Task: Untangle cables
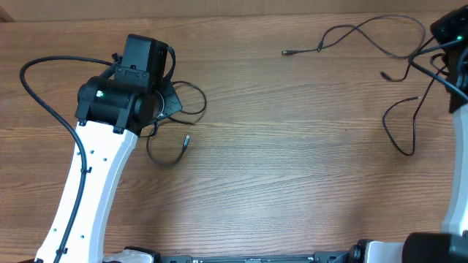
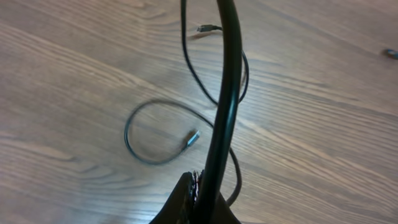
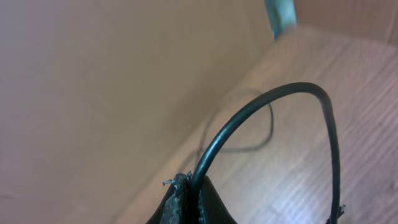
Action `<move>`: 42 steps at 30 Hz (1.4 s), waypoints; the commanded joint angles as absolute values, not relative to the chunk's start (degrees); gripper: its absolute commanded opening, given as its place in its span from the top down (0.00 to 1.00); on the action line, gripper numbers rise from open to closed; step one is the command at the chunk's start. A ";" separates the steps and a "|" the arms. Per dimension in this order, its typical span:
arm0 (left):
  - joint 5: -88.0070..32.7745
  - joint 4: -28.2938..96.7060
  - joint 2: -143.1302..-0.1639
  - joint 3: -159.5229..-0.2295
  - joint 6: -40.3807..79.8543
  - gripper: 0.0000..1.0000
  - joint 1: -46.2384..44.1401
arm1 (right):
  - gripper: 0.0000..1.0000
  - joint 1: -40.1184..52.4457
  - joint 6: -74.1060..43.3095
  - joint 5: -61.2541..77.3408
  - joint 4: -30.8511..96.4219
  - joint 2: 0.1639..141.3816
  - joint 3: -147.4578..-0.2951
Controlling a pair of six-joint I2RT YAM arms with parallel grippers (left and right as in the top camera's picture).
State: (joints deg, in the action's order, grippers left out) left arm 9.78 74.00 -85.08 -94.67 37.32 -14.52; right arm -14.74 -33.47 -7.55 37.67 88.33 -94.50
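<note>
At frame left, the left end effector (image 2: 199,190) pinches the left cable (image 2: 227,93). Upper right, the right end effector (image 3: 186,193) clamps the right cable (image 3: 298,88).

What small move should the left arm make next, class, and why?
Probably lower the left hand and let go of the left cable. It loops on the table nearby, while the right cable, pinched in the right hand, lies far across the table, apparently not crossing it.
</note>
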 commanded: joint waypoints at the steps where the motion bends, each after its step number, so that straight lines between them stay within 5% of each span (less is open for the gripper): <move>1: 10.50 75.00 -85.01 -95.09 37.80 0.96 -14.70 | 0.96 -14.66 -32.75 -2.83 38.13 91.18 -95.50; 14: 2.70 74.17 -86.26 -95.07 32.75 0.96 -14.70 | 0.96 -12.69 -31.16 31.11 32.93 95.55 -95.48; 28: 2.48 74.78 -86.26 -95.07 32.73 0.96 -14.70 | 0.92 -7.46 -22.26 12.45 47.27 103.85 -94.54; 31: 2.48 74.76 -86.26 -95.07 32.73 0.96 -14.70 | 0.78 -7.46 -21.32 12.75 47.31 105.84 -94.50; 37: 2.48 74.76 -86.26 -95.07 32.73 0.96 -14.70 | 0.06 -7.46 -21.34 20.99 47.51 106.41 -94.65; 42: 2.48 75.09 -86.26 -95.07 32.69 0.96 -14.70 | 0.00 -8.84 -21.71 21.58 50.04 106.39 -95.94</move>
State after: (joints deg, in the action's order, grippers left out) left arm 2.98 74.89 -85.91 -94.65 33.89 -14.52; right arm -7.53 -21.87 19.92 49.28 106.69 -94.39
